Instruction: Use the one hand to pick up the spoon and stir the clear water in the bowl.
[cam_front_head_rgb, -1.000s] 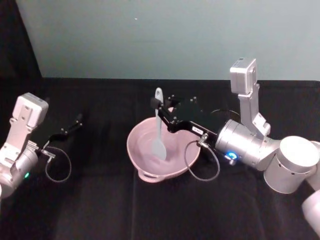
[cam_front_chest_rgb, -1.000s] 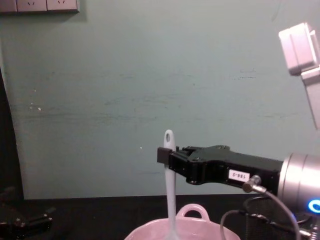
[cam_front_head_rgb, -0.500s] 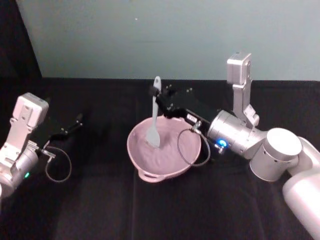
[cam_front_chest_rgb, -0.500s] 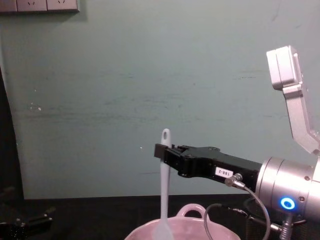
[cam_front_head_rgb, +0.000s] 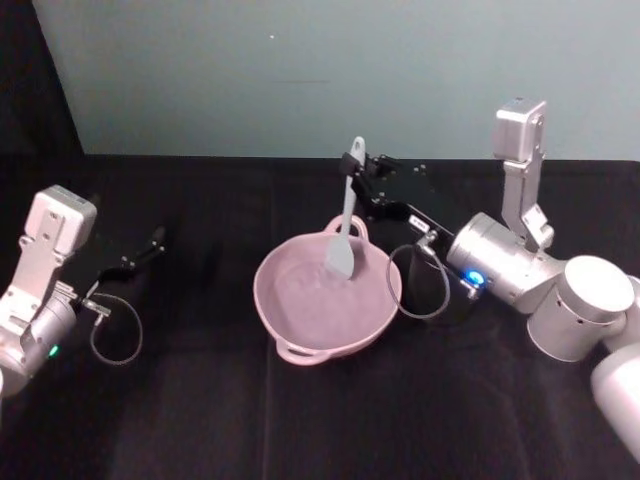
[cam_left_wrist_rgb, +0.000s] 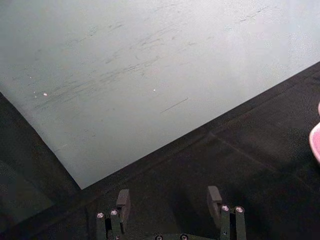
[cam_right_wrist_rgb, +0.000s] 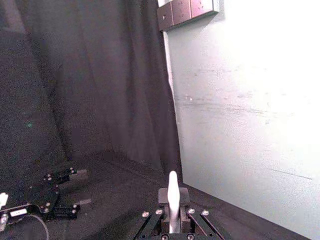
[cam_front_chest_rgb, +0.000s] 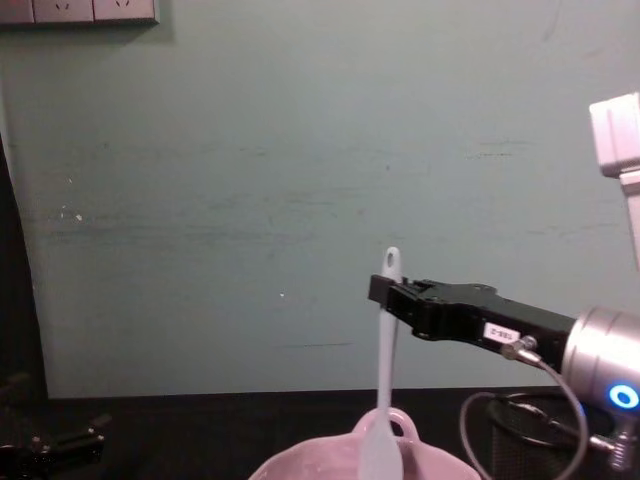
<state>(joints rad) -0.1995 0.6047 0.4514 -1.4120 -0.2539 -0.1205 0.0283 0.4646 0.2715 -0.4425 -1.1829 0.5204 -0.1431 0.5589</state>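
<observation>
My right gripper (cam_front_head_rgb: 356, 166) is shut on the upper handle of the white spoon (cam_front_head_rgb: 347, 214), which hangs nearly upright. Its flat blade dips inside the pink bowl (cam_front_head_rgb: 266, 300) near the far rim, by the loop handle (cam_front_chest_rgb: 397, 424). Clear water (cam_front_head_rgb: 312, 305) shows only as faint glints on the pink bottom. From the chest, the spoon (cam_front_chest_rgb: 383, 380) drops from the right gripper (cam_front_chest_rgb: 385, 293) towards the bowl (cam_front_chest_rgb: 290, 468). The right wrist view has the spoon's end (cam_right_wrist_rgb: 172, 197) sticking up between the closed fingers (cam_right_wrist_rgb: 185, 215). My left gripper (cam_front_head_rgb: 140, 255) rests open at the left.
A black wire-mesh cup (cam_front_chest_rgb: 530, 430) stands behind the bowl under my right arm. A cable loop (cam_front_head_rgb: 425, 290) hangs from the right wrist beside the bowl's right rim. Black cloth (cam_front_head_rgb: 200, 420) covers the table, and a pale green wall stands behind.
The right gripper has carried the spoon from the bowl's middle to the far side; the blade now sits by the far rim. The left arm has not moved.
</observation>
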